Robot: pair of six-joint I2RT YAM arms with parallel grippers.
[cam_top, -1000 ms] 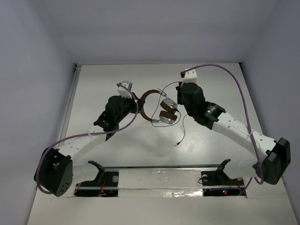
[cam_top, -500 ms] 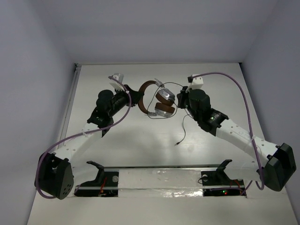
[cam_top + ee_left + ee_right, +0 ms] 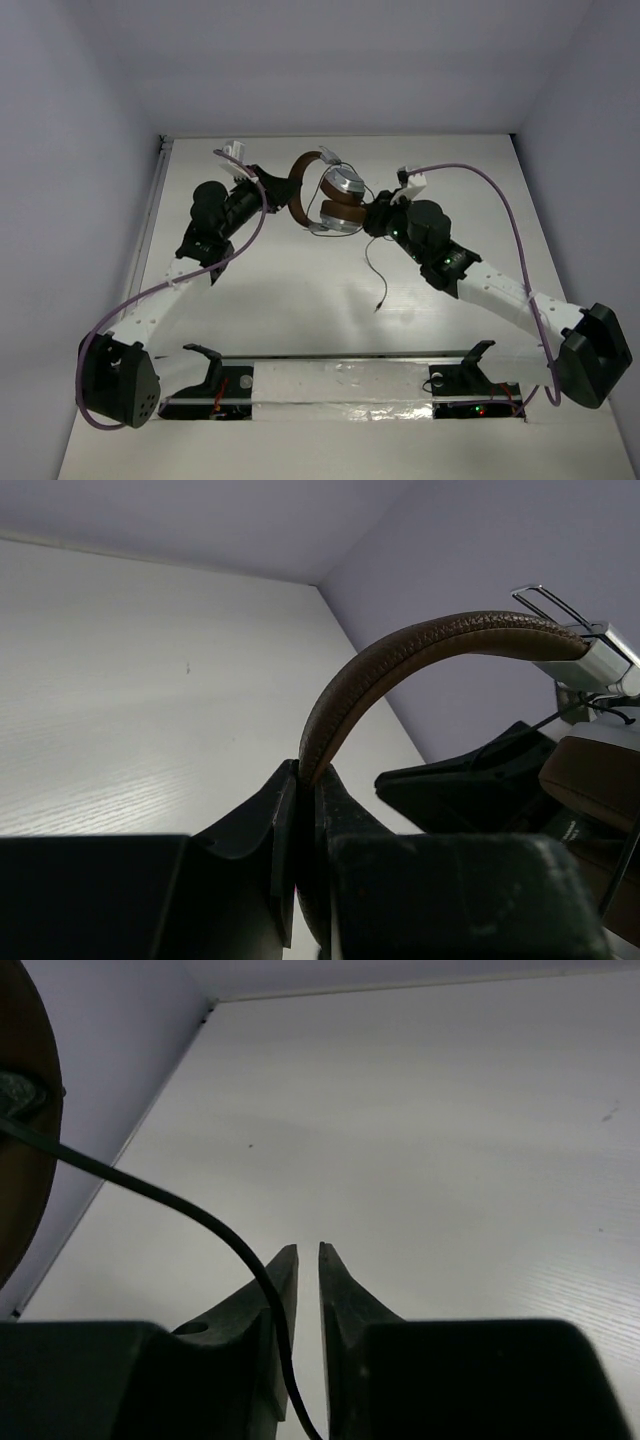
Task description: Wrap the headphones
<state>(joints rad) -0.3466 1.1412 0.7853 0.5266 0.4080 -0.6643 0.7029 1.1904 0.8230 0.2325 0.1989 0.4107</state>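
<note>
Left gripper (image 3: 305, 772) clamps the headband (image 3: 400, 652) of the headphones (image 3: 335, 200) near the counter's far edge. The ear cups point right, where the right gripper (image 3: 308, 1252) opens beside the cable (image 3: 180, 1203).

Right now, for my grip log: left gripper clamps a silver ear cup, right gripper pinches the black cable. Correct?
No: the left wrist view shows the left gripper clamping the brown headband instead. The right gripper does not pinch the black cable.

White table (image 3: 290, 320); thin black cable (image 3: 381, 295) tip resting on it.
</note>
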